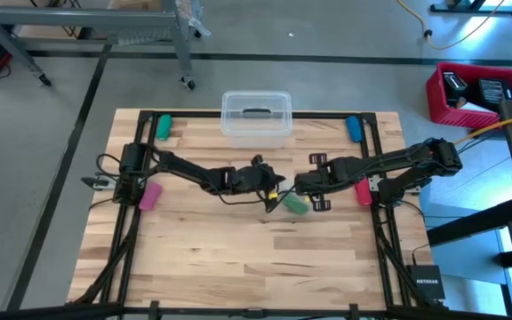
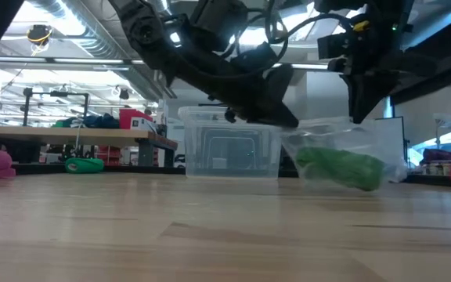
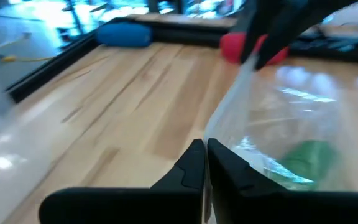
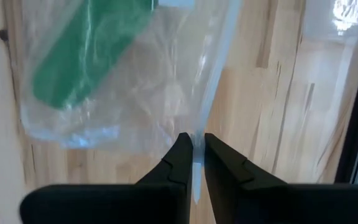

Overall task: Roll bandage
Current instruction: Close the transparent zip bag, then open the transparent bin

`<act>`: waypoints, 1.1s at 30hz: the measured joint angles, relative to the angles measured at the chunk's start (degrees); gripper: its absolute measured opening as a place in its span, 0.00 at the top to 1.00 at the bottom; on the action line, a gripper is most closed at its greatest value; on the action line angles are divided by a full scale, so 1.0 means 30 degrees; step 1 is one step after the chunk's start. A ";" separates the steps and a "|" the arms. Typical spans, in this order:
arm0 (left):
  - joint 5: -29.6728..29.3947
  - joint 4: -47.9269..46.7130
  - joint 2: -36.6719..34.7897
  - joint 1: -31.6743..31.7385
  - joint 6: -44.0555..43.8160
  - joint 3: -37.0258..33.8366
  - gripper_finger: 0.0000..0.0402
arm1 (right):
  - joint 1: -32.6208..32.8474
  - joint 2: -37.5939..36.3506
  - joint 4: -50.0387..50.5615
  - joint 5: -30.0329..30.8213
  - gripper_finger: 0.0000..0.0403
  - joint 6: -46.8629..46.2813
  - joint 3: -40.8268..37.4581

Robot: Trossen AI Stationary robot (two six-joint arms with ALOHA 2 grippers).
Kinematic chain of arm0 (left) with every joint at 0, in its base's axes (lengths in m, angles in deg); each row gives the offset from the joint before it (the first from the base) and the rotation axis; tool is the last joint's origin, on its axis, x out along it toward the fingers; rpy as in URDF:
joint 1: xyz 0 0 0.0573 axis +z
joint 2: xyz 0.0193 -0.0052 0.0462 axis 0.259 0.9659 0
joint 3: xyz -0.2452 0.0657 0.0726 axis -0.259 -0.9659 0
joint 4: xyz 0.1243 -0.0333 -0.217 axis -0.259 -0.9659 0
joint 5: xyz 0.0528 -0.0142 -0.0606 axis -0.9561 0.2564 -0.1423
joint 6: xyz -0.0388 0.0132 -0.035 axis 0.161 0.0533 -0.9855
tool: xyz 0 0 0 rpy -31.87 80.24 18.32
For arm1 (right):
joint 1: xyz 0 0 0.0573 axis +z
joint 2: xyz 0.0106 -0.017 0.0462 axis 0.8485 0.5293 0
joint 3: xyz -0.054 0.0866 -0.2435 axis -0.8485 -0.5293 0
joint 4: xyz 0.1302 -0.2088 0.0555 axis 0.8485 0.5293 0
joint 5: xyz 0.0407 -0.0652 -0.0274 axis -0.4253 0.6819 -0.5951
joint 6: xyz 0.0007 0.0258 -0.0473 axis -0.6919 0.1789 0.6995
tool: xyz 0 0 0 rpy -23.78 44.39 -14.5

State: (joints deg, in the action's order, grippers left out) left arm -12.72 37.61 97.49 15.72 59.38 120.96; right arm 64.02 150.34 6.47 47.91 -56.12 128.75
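Here, mid-table: crumpled clear plastic bag (image 2: pixel 343 153) hangs above the light wooden tabletop (image 1: pixel 238 258), bright green fabric bandage (image 2: pixel 341 168) bunched inside. Left gripper (image 3: pixel 205 163) clamped on one bag edge; right gripper (image 4: pixel 194 155) pinches the opposite edge. Clear lidded plastic box (image 1: pixel 256 117) sits behind.

Bright overhead light, blurred wrist views

Glossy clear plastic bag (image 2: pixel 343 149); matt, perhaps cloth, bandage (image 2: pixel 341 168); smooth wooden table (image 1: pixel 238 258).
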 joint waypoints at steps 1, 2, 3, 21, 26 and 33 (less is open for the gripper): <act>-0.0582 -0.0324 0.0000 -0.0050 -0.0024 0.0010 0.99 | 0.0000 0.0000 0.0016 0.0007 0.91 -0.0210 0.0001; -0.1031 -0.0492 0.0000 -0.0114 -0.0017 0.0010 1.00 | 0.0000 0.0000 0.0114 0.0007 0.91 -0.0394 0.0001; -0.1477 -0.0601 0.0000 -0.0169 -0.0010 0.0010 1.00 | 0.0000 0.0000 0.0211 0.0004 0.91 -0.0639 0.0001; -0.1353 -0.1331 -0.0384 -0.0071 0.0235 -0.0063 0.91 | 0.0015 0.0000 0.1384 -0.0580 0.86 -0.2921 -0.0065; -0.1173 -0.3749 -0.2242 0.0042 -0.0699 -0.0070 0.77 | -0.0007 -0.0022 0.2125 -0.0295 0.66 -0.3316 -0.0001; -0.1012 -0.9087 -0.6545 -0.1222 -0.0228 -0.0063 0.65 | 0.0000 -0.0541 0.1129 -0.0557 0.42 -0.2831 0.0464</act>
State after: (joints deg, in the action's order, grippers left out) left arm -15.76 10.35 77.86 12.06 58.69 120.78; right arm 64.02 148.72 9.86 46.24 -64.61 130.14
